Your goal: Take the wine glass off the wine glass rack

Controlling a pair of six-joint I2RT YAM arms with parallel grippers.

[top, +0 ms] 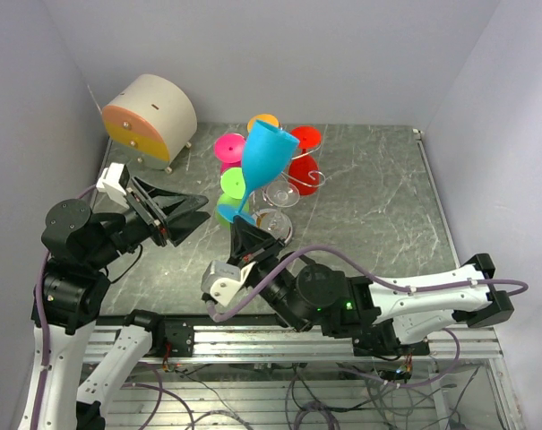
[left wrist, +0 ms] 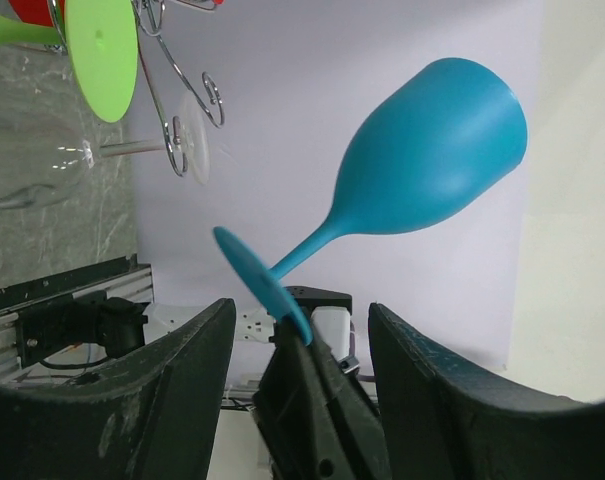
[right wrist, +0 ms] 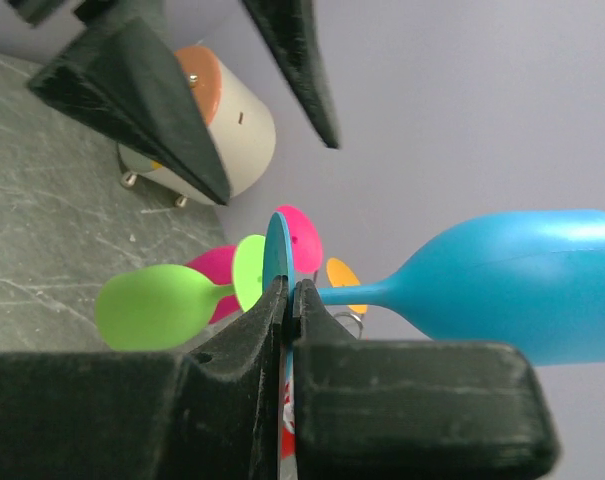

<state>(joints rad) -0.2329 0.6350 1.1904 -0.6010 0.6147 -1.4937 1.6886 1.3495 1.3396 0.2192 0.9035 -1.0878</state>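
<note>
Grip: your right gripper (top: 250,238) is clamped edge-on onto the foot rim of the blue wine glass (top: 269,152).
Glass: looks free of the hooks, bowl tilted toward 12 o'clock above the wine glass rack (top: 283,192).
Left gripper (top: 195,219): at 9 o'clock, spread wide, empty.
Risk: only a thin rim is pinched, so a quick swing could pivot the glass loose or clip the hanging glasses (top: 230,182).

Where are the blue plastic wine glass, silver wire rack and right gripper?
blue plastic wine glass (top: 269,152): top external view, bowl.
silver wire rack (left wrist: 218,103): left wrist view, spiral hook.
right gripper (right wrist: 290,295): right wrist view, between fingertips.
</note>
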